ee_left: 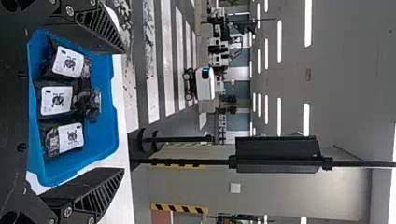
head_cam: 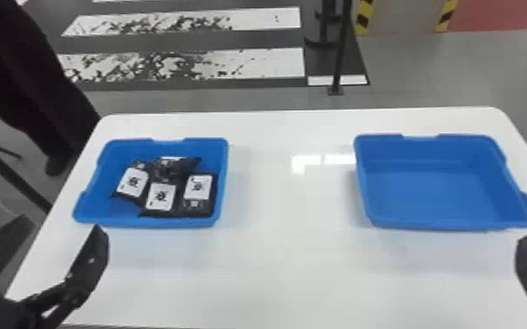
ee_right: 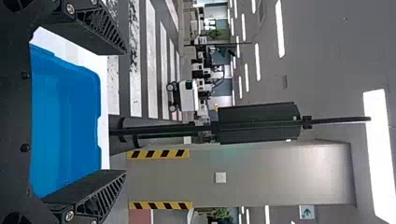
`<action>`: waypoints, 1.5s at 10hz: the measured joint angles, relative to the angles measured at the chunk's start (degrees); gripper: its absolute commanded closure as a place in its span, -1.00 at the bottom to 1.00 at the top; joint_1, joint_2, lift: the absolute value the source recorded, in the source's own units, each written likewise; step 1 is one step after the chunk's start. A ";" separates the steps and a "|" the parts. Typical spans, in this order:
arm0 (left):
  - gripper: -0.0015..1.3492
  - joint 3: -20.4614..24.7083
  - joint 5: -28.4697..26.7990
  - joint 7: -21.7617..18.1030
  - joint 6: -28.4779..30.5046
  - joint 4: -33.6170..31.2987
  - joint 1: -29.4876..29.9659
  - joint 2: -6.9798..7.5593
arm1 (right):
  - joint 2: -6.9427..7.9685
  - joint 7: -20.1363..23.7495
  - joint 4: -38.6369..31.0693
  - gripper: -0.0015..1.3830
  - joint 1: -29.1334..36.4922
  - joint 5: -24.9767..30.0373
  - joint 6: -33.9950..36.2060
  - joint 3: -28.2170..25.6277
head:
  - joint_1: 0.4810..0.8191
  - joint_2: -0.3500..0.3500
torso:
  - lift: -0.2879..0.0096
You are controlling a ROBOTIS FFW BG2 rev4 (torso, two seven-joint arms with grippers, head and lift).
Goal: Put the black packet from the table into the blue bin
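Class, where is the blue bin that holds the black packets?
In the head view, that blue bin sits on the left side of the white table, beyond the left gripper, with the other bin to its right.

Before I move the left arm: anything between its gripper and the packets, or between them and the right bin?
Left gripper to black packets: near wall of left bin, gripper height unclear. Packets to right bin: left bin's right wall, tabletop, right bin's left wall. Nothing else visible in the way; going over the rims looks best.
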 measured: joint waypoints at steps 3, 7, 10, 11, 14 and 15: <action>-0.80 -0.42 0.37 0.00 0.48 0.00 0.08 0.36 | 0.00 -0.02 0.01 -0.85 0.09 0.01 0.00 -0.03 | 0.27 0.26 | 0.20; -0.80 -0.39 0.52 0.00 0.72 0.00 0.02 0.31 | 0.00 -0.03 0.15 -0.85 0.18 -0.22 0.01 -0.03 | 0.27 0.26 | 0.20; -0.80 -0.40 0.66 0.00 1.00 0.00 -0.06 0.31 | 0.00 -0.03 0.38 -0.85 0.04 -0.46 0.13 -0.03 | 0.27 0.26 | 0.20; -0.80 -0.40 0.74 0.00 1.12 0.00 -0.06 0.36 | 0.00 -0.03 0.47 -0.85 0.02 -0.51 0.14 -0.03 | 0.27 0.26 | 0.20; -0.80 -0.48 0.99 0.00 1.47 0.00 -0.11 0.38 | 0.00 -0.03 0.69 -0.85 -0.11 -0.59 0.14 -0.03 | 0.27 0.25 | 0.20; -0.80 -0.48 1.06 0.00 1.45 0.00 -0.10 0.38 | 0.00 -0.03 0.71 -0.85 -0.11 -0.59 0.14 -0.03 | 0.27 0.25 | 0.20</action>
